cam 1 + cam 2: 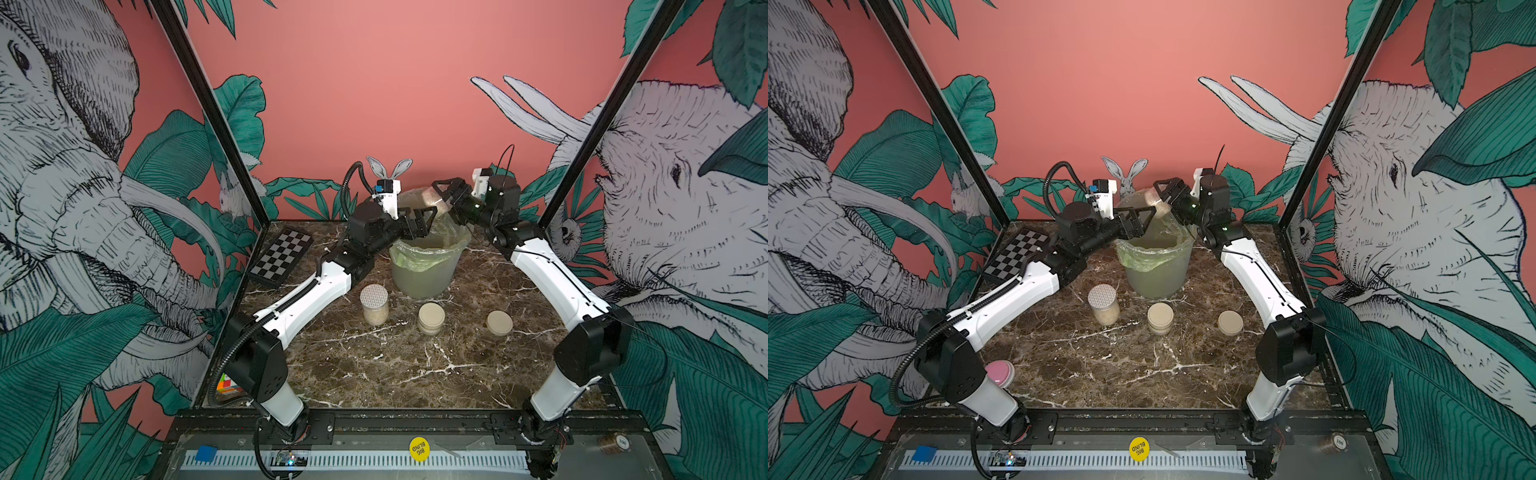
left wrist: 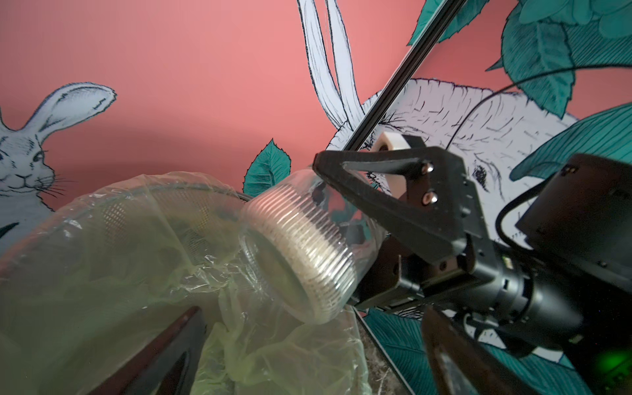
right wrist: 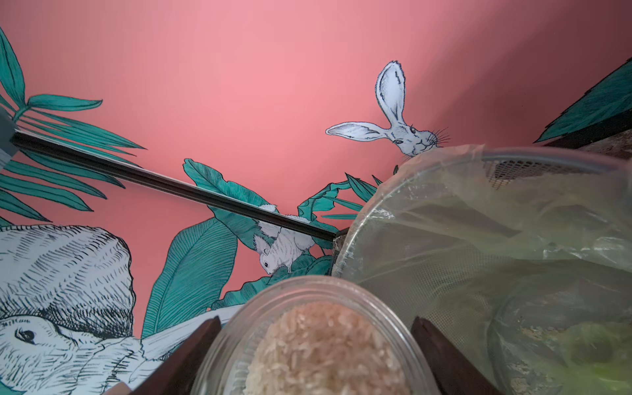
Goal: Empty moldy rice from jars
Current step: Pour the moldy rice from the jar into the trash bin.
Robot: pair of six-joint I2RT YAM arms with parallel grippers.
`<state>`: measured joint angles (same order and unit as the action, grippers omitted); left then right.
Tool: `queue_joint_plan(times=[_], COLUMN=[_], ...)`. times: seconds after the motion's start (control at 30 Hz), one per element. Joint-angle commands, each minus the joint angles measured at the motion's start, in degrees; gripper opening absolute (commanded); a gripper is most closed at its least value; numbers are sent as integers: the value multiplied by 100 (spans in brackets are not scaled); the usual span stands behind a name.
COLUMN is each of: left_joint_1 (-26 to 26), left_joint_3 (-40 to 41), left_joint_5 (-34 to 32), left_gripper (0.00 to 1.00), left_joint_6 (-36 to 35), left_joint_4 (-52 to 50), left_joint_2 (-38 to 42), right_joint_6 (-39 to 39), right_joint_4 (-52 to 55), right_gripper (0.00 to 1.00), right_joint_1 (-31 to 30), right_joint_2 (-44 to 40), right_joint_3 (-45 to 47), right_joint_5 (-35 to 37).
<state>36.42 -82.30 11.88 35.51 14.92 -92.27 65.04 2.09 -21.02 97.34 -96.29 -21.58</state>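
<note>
Jar [image 2: 301, 246] clamped in right hand [image 3: 315, 321].

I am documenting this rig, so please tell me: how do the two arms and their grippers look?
Both the left arm and the right arm have white shells with black joint housings. The left gripper and the right gripper have black, triangular open-frame fingers. A ribbed black hose runs along the left arm; a thin black wire follows the right.
</note>
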Motion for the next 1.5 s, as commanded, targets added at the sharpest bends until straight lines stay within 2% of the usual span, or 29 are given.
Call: queue_joint_plan(times=[0.0, 0.23, 0.5, 0.9, 1.2, 1.3, 1.47], left_joint_1=[-31, -34, -30, -31, -42, -30, -32], left_joint_3=[105, 465, 805, 633, 908, 909, 785], left_joint_5=[-19, -326, -554, -580, -617, -579, -717], left_gripper=[100, 100, 100, 100, 100, 100, 100], left_joint_6=[777, 1471, 1688, 2016, 2262, 2490, 2766], left_joint_4=[577, 949, 1062, 1083, 1938, 2218, 2177], left_joint_2=[-56, -129, 48, -28, -87, -176, -239], right_joint_6=[460, 640, 763, 1269, 1354, 1594, 1662], right_joint_4=[-823, -923, -989, -1410, -1599, -1738, -1785], right_gripper=[15, 15, 15, 15, 14, 14, 14], right_joint_1=[-112, -283, -498, -658, -682, -685, -694], right_joint_2=[-249, -265, -172, -28, -51, -8, 52], right_joint_3=[74, 212, 145, 134, 306, 364, 348], right_joint_5=[249, 515, 667, 778, 729, 697, 703])
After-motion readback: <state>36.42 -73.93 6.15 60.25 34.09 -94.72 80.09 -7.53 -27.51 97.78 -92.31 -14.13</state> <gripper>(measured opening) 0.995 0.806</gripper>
